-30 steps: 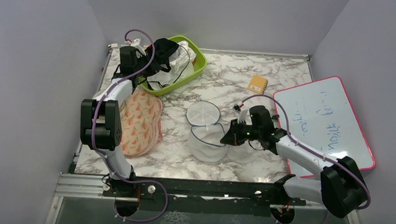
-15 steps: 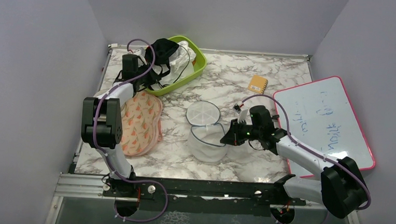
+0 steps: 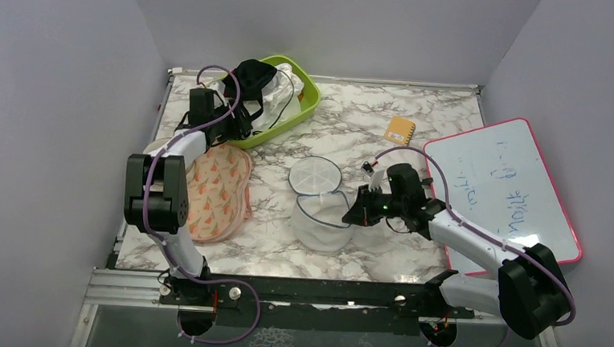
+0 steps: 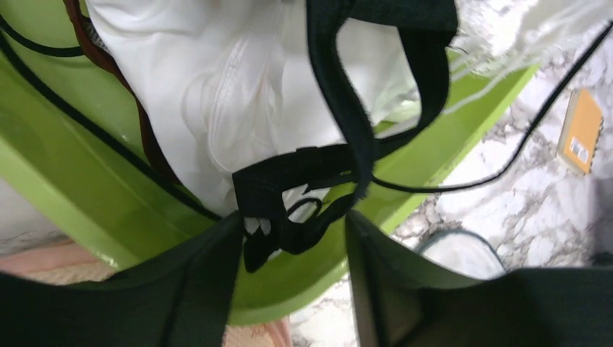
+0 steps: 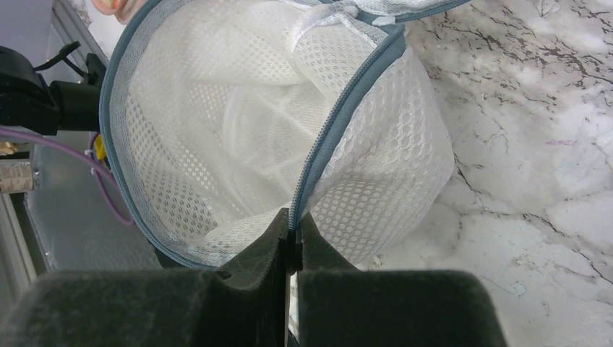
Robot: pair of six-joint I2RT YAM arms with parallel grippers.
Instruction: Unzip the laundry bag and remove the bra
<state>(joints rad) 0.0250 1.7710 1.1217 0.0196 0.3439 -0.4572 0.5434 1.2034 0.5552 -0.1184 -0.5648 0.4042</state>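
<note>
The right hand (image 5: pixel 291 242) is clamped shut on the laundry bag (image 5: pixel 217 130) at its zip band. The left hand (image 4: pixel 293 231) gapes wide, a strap of the black bra (image 4: pixel 303 173) loose between its fingers.

The laundry bag (image 5: pixel 217 137) is matt white mesh cloth, the tub (image 4: pixel 65 188) glossy plastic.
</note>
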